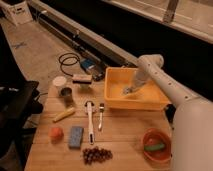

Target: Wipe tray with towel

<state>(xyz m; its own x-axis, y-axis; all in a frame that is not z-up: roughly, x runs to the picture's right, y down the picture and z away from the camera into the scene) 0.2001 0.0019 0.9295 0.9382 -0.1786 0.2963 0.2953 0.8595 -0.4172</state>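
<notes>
The yellow tray stands at the back right of the wooden table. My white arm comes in from the lower right, bends high above the tray's far rim and reaches down into it. The gripper is some way above the tray floor, left of centre, shut on a small pale towel. Only a light patch of the towel shows under the fingertips.
A red-orange bowl holding something green sits front right. Dark grapes, a blue sponge, an orange fruit, a yellow piece, a white brush, a fork and cups lie left of the tray. Cables lie on the floor beyond.
</notes>
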